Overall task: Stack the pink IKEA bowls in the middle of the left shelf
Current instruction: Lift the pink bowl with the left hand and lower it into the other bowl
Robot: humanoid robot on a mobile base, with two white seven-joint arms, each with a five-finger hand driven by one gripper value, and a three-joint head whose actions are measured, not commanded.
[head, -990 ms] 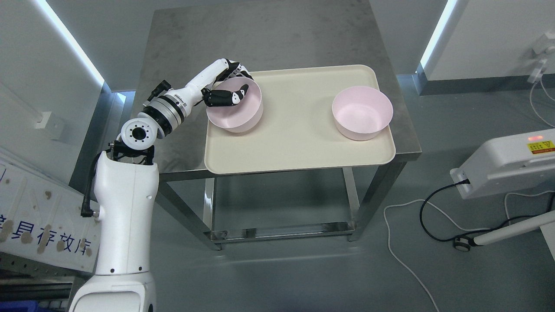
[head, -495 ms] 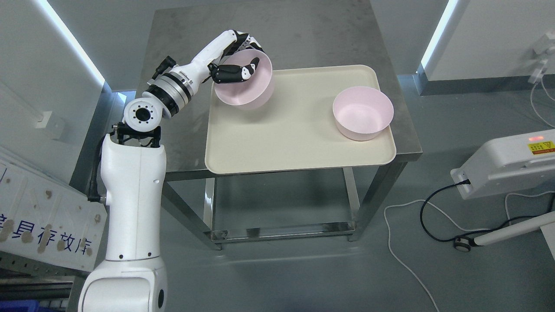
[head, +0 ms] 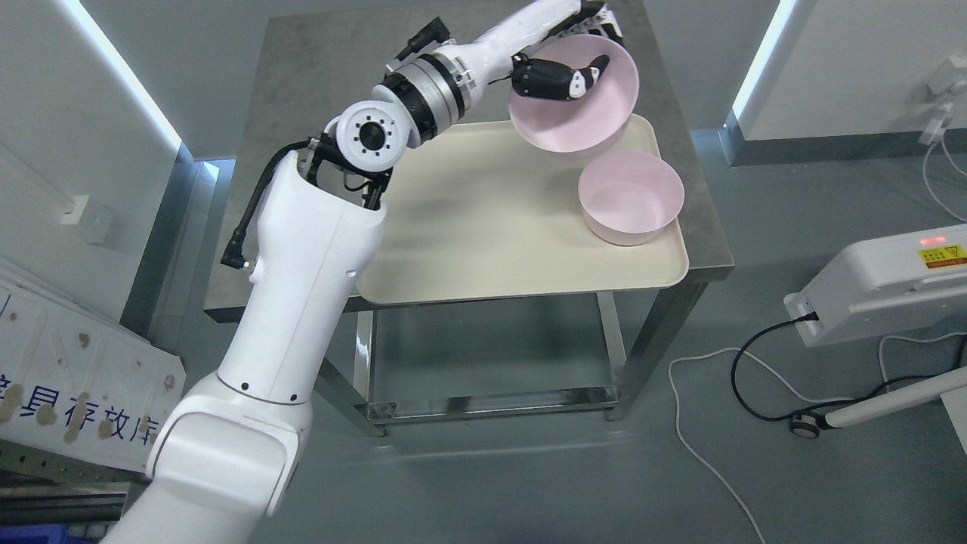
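Note:
My left hand (head: pixel 578 57) is shut on the rim of a pink bowl (head: pixel 566 113), thumb inside and fingers behind the wall. It holds that bowl in the air, tilted toward me, above the far right part of the cream tray (head: pixel 483 227). A second pink bowl (head: pixel 631 196) sits upright on the tray's right side, just below and to the right of the held one, apart from it. My left arm reaches across the tray from the lower left. My right arm does not show.
The tray lies on a steel table (head: pixel 340 68) with open legs and a low crossbar. A white machine (head: pixel 884 287) with cables on the floor stands at the right. A white signboard (head: pixel 75 385) leans at the lower left.
The left hand lifted the bowl off the tray's left side and carried it up and to the right, until it hangs near the second bowl. That second bowl has not moved.

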